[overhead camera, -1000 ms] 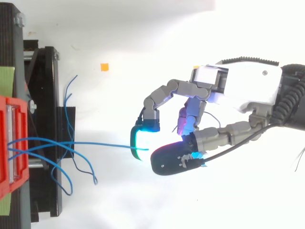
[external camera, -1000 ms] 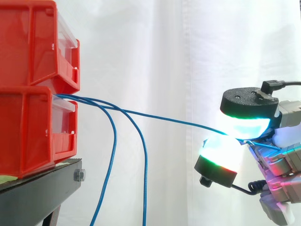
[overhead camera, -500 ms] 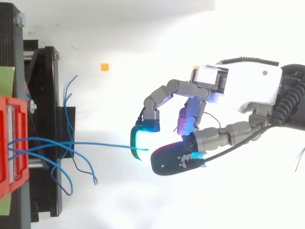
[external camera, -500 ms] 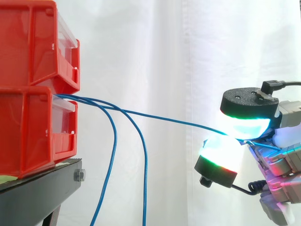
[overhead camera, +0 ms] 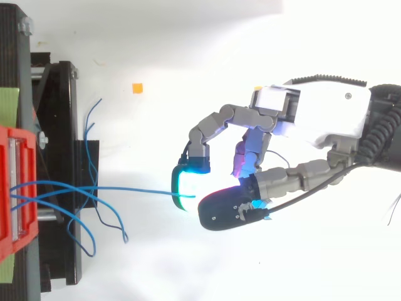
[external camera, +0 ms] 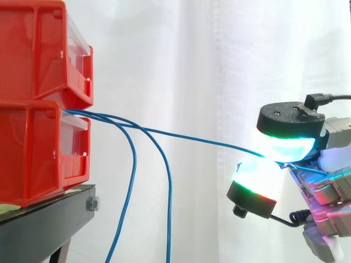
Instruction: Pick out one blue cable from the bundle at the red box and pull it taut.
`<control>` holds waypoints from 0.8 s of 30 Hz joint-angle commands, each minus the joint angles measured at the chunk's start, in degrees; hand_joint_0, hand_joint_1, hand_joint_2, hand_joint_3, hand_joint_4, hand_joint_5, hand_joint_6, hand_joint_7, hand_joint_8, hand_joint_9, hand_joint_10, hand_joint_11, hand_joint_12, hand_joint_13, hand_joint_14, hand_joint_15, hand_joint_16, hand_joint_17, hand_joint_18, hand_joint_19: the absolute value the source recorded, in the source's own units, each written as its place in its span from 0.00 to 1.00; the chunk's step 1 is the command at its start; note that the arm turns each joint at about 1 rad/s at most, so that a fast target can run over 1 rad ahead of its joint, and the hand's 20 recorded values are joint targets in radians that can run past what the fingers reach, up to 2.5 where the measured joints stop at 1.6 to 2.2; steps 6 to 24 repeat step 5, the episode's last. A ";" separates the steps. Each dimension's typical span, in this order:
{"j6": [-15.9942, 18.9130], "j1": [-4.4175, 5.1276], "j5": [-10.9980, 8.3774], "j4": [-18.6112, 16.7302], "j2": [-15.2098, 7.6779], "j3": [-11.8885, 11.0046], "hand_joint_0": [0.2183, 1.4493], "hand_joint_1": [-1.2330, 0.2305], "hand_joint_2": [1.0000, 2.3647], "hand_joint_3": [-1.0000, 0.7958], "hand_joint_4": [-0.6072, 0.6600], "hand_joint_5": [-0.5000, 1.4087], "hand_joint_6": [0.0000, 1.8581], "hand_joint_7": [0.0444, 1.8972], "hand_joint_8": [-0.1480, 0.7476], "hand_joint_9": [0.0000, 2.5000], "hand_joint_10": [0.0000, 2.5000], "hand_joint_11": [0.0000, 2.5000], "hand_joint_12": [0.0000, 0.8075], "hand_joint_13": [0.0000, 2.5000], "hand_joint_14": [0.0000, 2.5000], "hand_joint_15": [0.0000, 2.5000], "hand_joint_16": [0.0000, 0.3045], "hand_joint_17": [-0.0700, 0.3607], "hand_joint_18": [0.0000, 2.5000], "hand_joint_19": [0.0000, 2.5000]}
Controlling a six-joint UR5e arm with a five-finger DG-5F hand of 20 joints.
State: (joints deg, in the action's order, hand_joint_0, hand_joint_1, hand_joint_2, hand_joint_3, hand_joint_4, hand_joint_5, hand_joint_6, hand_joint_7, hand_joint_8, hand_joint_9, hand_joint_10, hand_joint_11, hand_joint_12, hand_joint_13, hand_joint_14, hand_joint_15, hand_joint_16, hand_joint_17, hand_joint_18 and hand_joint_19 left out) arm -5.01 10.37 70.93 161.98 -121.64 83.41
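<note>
Hand (overhead camera: 326,116) pinching one blue cable (external camera: 192,137) between my glowing pads (external camera: 288,143).
From the pinch the cable runs nearly straight, slightly uphill, to the front of the lower red bin (external camera: 33,148), through open air before the white curtain (external camera: 219,66). Two slack cables (external camera: 168,186) from the same bin droop past the black stand (external camera: 44,224) edge. An upper red bin (external camera: 38,49) is stacked above; contents unclear.

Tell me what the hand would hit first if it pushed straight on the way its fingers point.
Probably the slack blue cables hanging before the lower red bin, then that bin's front. The hand points along the taut blue cable it pinches; depth is unclear, so it might pass beside them.
</note>
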 commanded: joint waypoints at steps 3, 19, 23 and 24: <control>0.00 0.01 0.00 0.00 0.00 0.00 0.38 0.28 0.01 0.58 0.36 0.21 0.50 0.55 0.56 0.62 0.01 0.47 0.50 0.55 0.01 0.34 0.19 0.46 0.42 0.26; 0.00 0.01 0.00 0.00 0.00 0.00 0.38 0.29 0.01 0.58 0.37 0.21 0.50 0.55 0.55 0.62 0.01 0.47 0.51 0.54 0.01 0.34 0.19 0.46 0.42 0.26; 0.00 0.01 0.00 0.00 0.00 0.00 0.38 0.29 0.01 0.58 0.37 0.21 0.50 0.55 0.55 0.62 0.01 0.47 0.51 0.54 0.01 0.34 0.19 0.46 0.42 0.26; 0.00 0.01 0.00 0.00 0.00 0.00 0.38 0.29 0.01 0.58 0.37 0.21 0.50 0.55 0.55 0.62 0.01 0.47 0.51 0.54 0.01 0.34 0.19 0.46 0.42 0.26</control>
